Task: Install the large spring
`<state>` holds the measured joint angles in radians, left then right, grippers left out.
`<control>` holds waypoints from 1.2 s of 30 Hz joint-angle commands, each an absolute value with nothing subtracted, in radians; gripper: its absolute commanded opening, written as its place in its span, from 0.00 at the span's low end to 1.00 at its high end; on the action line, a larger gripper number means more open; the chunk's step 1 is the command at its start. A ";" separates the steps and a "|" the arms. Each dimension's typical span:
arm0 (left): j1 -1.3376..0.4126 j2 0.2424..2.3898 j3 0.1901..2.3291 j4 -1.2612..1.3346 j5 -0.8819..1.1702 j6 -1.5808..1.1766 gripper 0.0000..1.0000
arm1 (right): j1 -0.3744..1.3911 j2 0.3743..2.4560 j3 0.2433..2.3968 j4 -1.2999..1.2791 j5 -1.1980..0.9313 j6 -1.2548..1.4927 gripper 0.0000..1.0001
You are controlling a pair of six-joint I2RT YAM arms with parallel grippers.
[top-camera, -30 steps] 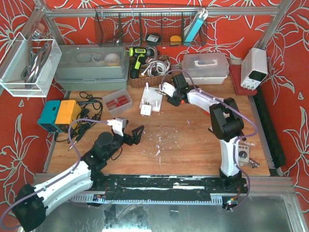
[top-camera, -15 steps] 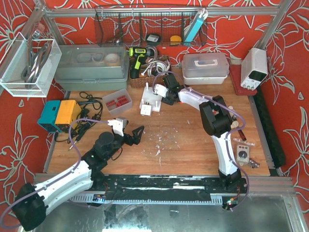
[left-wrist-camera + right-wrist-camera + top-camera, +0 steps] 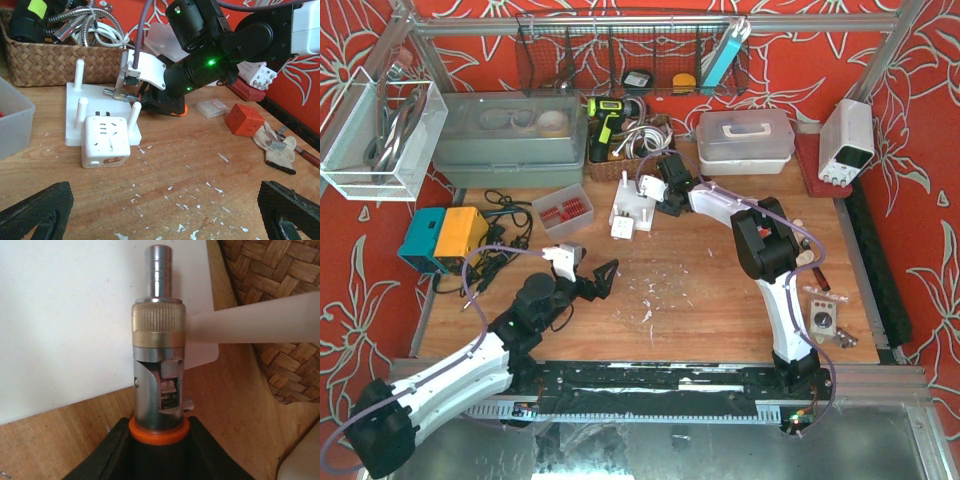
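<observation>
My right gripper (image 3: pixel 666 196) is shut on a silver metal cylinder (image 3: pixel 157 355) with a knurled collar and an orange ring at its base. It holds the cylinder's tip over the white peg plate (image 3: pixel 65 315), beside a white peg (image 3: pixel 250 320). The left wrist view shows the plate (image 3: pixel 95 95), the cylinder (image 3: pixel 117 92) touching or just above it, and a white plug cube (image 3: pixel 105 141) against its front. I cannot make out a coil spring. My left gripper (image 3: pixel 601 279) is wide open and empty over bare wood (image 3: pixel 160 220), well in front of the plate.
A wicker basket (image 3: pixel 625 160) of hoses and cables stands right behind the plate. A clear bin of red parts (image 3: pixel 563 210) is to its left. An orange cube (image 3: pixel 244 119) and small packets lie to its right. Tubs and a power supply (image 3: pixel 845 140) line the back.
My right arm has shifted only slightly and a little lower, staying near the plate's back edge, and its gripper has just closed. The left arm has not moved.
</observation>
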<state>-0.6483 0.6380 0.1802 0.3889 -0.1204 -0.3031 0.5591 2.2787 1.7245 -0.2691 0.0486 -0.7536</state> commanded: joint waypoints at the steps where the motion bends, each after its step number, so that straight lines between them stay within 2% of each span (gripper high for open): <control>1: -0.653 0.646 0.185 0.423 -0.125 -0.292 1.00 | 0.573 2.264 1.721 -0.247 0.064 -0.793 0.22; 8: -0.653 0.637 0.180 0.419 -0.148 -0.289 1.00 | 0.579 2.190 1.689 -0.240 0.060 -0.768 0.00; 16: -0.653 0.652 0.182 0.420 -0.163 -0.290 1.00 | 0.585 2.036 1.586 -0.248 0.124 -0.639 0.00; 23: -0.653 0.637 0.179 0.414 -0.159 -0.294 1.00 | 0.585 1.868 1.439 -0.321 0.226 -0.380 0.00; 29: -0.654 0.631 0.177 0.413 -0.156 -0.299 1.00 | 0.582 1.784 1.373 -0.520 0.262 -0.046 0.00; 36: -0.653 0.624 0.176 0.408 -0.155 -0.304 1.00 | 0.564 1.742 1.269 -0.671 0.316 0.049 0.00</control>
